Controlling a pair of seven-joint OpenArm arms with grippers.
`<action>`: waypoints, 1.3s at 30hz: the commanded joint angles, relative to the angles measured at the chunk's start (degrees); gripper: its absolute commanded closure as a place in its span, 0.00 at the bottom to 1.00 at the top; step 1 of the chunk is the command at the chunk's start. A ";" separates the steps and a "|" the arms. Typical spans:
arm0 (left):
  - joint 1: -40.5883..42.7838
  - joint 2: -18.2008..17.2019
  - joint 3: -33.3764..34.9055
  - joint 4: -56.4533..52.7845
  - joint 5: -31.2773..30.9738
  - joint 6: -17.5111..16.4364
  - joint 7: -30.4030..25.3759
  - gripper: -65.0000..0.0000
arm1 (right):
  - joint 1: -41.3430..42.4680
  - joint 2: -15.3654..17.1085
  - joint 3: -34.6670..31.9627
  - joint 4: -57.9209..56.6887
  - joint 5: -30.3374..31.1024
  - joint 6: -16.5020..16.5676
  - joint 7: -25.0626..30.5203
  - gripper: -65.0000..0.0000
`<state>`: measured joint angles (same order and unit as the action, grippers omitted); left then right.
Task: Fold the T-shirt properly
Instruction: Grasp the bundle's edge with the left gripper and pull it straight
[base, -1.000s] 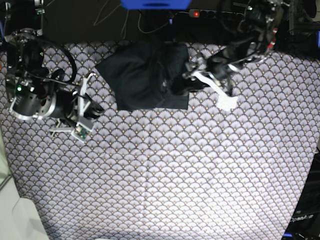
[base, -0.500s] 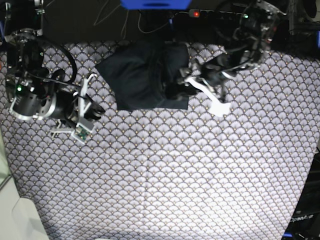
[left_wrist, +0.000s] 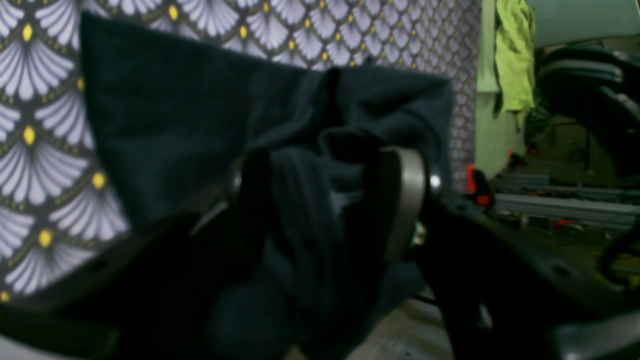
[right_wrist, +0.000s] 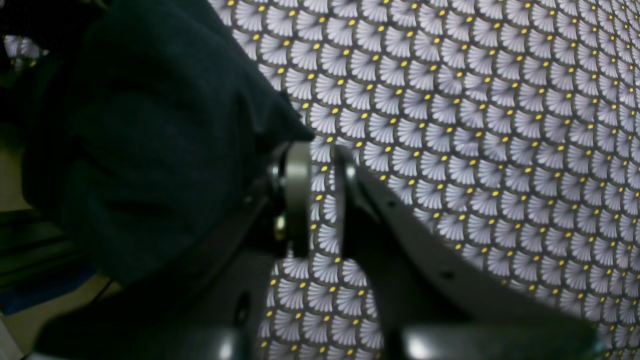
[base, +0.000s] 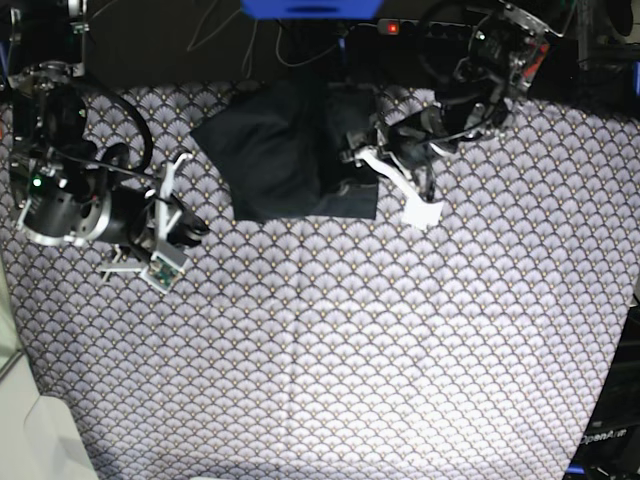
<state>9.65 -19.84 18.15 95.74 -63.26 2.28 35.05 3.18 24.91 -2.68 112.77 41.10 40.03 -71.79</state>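
**Folding scene, bundled garment at far centre**

Dark T-shirt bunched in a rough folded heap on the fan-patterned tablecloth, far centre of the base view. Left gripper at the heap's right edge, half open with a gathered fold of cloth between its fingers. Right gripper just left of the heap, off the cloth, jaws nearly pressed together with a narrow gap, holding nothing.
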 joint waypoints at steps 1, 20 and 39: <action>-0.81 -0.16 0.09 -0.05 -0.69 -0.57 -0.81 0.50 | 1.00 0.63 0.26 0.68 0.61 -0.03 1.15 0.85; -4.51 -0.08 2.64 -2.51 -0.95 -0.57 -0.54 1.00 | 1.00 0.63 0.35 0.68 0.61 -0.03 1.06 0.85; -8.90 -4.56 2.02 1.44 -1.39 -0.04 -0.28 1.00 | 0.56 0.54 0.52 0.68 0.61 -0.03 0.80 0.85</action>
<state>1.41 -23.75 20.47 96.42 -63.68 2.83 35.59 2.98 24.88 -2.63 112.77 41.10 40.01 -71.94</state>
